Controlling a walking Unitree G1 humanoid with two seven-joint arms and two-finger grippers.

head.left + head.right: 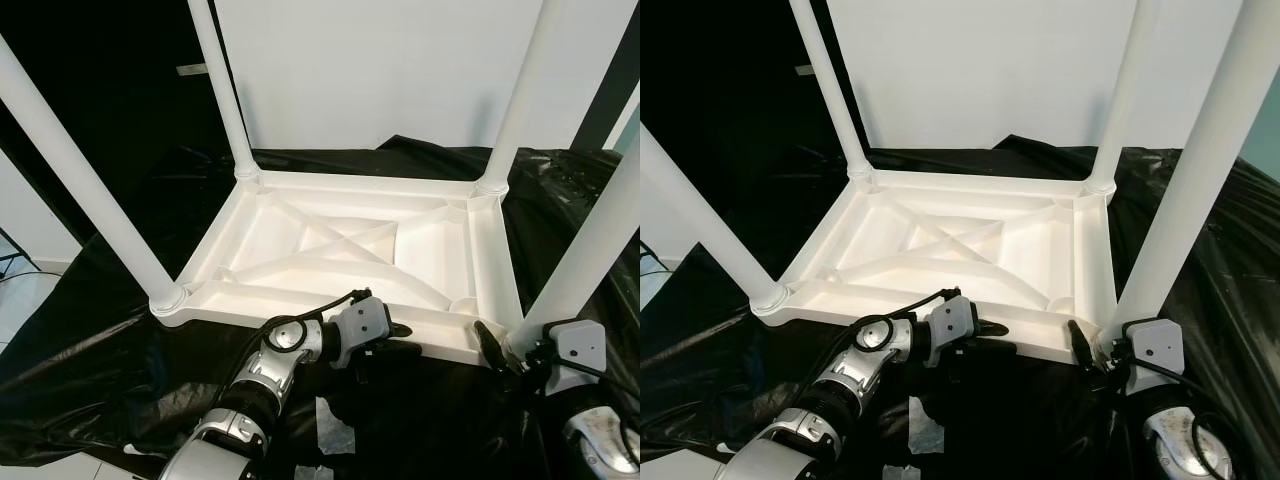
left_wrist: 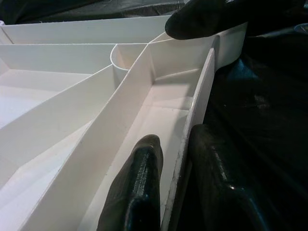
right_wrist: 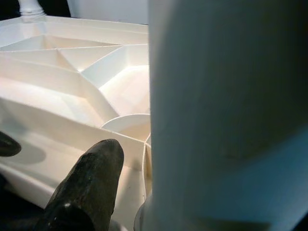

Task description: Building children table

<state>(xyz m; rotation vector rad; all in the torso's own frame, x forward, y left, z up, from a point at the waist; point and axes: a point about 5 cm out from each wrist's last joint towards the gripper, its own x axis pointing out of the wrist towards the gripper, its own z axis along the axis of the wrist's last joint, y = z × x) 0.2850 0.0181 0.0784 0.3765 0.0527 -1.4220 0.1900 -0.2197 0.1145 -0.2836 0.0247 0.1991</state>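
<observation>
Left fingers [image 2: 139, 187] grip the upturned table's [image 1: 340, 240] near rim [image 2: 195, 115]. Right fingers [image 3: 89, 185] flank the near-right leg [image 3: 221, 110]; whether they clamp it, I cannot tell.

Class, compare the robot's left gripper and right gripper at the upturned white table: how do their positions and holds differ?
The left gripper pinches the tabletop's near rim, one finger inside, one outside. The right gripper sits at the near right corner beside the leg; its hold is unclear. Both have black fingers and work at the near edge.
</observation>
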